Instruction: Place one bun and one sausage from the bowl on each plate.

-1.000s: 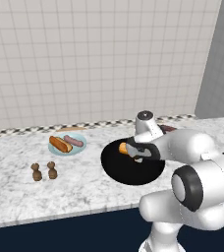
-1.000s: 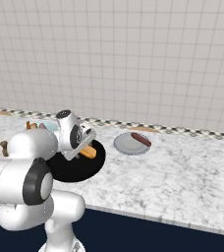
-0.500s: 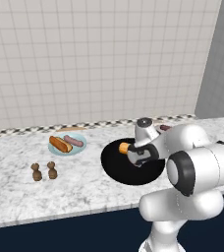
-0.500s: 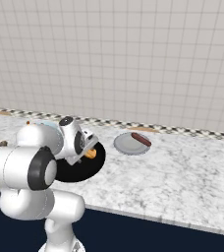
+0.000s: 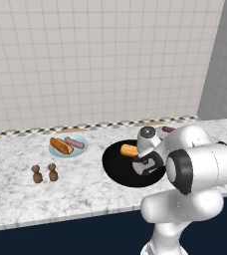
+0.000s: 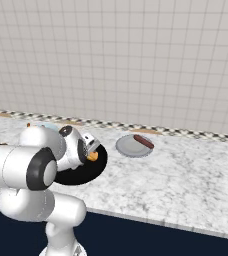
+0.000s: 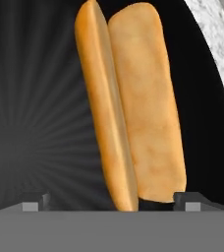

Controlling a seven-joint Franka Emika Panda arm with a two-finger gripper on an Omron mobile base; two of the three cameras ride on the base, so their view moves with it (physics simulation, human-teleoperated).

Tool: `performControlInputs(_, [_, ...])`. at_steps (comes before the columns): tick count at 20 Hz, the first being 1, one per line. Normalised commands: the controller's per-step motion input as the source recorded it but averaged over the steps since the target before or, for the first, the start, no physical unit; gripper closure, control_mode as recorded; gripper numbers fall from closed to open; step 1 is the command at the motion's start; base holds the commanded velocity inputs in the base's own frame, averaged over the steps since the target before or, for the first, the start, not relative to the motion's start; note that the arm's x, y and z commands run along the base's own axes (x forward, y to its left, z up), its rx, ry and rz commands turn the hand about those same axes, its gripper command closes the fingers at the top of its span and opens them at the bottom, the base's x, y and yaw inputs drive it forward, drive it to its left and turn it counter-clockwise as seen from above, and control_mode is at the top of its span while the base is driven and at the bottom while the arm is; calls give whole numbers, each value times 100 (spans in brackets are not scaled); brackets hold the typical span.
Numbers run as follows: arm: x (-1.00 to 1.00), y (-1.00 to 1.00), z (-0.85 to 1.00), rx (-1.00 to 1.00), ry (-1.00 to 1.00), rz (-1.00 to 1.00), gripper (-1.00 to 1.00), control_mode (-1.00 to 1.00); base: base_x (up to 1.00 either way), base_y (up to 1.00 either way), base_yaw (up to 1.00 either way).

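A split orange-brown bun (image 7: 128,108) lies in the black bowl (image 5: 116,169), toward its far side; it also shows as the bun (image 5: 129,150) and the bun (image 6: 92,156). My gripper (image 7: 113,204) hangs low over the bowl, open, its two fingertips (image 7: 192,202) standing either side of the bun's near end without closing on it. The light blue plate (image 5: 81,149) on the left holds a bun (image 5: 60,145) and a sausage (image 5: 74,143). The grey plate (image 6: 128,148) right of the bowl holds one sausage (image 6: 143,141).
Two small brown shakers (image 5: 44,173) stand on the marble counter left of the bowl, near the front. A tiled wall runs along the counter's back. My own arm's elbow bulks over the counter's front edge beside the bowl.
The hand has sunk a little lower into the bowl, closer to the bun, and the arm's elbow has shifted up in the pictures. The food and plates have not moved.
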Motion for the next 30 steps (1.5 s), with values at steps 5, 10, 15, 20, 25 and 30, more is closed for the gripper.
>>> performControlInputs(5, [15, 0, -22, 0, 2, 0, -100, -100, 0, 0, 0])
performControlInputs(10, [10, 0, -7, 0, 0, 0, -100, -100, 0, 0, 0])
performControlInputs(15, [10, 0, -9, 0, -3, 0, 100, -100, 0, 0, 0])
performControlInputs(20, [0, 0, -11, 0, -10, 0, 100, -100, 0, 0, 0])
performControlInputs(25, [-1, 0, 0, 1, -15, 0, 100, -100, 0, 0, 0])
performControlInputs(30, [-16, -31, 62, 7, 0, -10, 100, -100, 0, 0, 0])
